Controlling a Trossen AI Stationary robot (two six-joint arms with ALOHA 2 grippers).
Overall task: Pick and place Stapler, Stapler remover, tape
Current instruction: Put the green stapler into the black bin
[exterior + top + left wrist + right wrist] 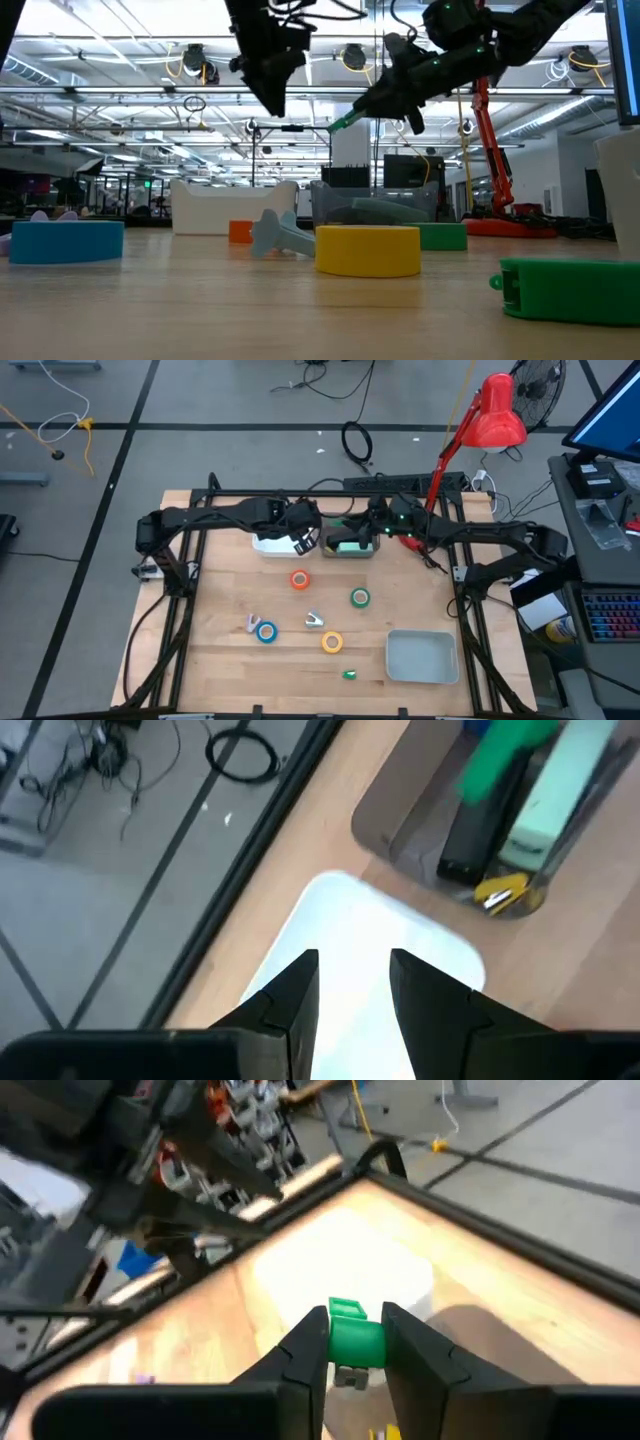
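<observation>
Four tape rolls lie flat on the wooden table: orange [300, 580], green [359, 597], blue [266, 631] and yellow [332, 643]. A pale claw-shaped piece [314, 621], likely the stapler remover, lies among them. My right gripper [353, 1325] is raised at the far middle, above a clear bin [350, 547], and is shut on a small green piece [350, 1342]. What that piece is, I cannot tell. My left gripper [352, 960] hangs open over a white tray [380, 945], with nothing between its fingers. A black stapler-like item [480, 820] lies in the bin. My right gripper pinches the green piece by its two sides [352, 1350] between its two fingers. The fingers come almost level from the table's right side. The piece is lifted clear of the table, and one end [340, 122] sticks out past the fingertips, slanting down.
A grey tray [421, 656] sits near the front right corner. A tiny green bit [349, 674] and a small purple bit [251, 622] lie loose on the wood. A red desk lamp [497, 412] stands on the table near the far right corner. The black frame [190, 560] borders the table.
</observation>
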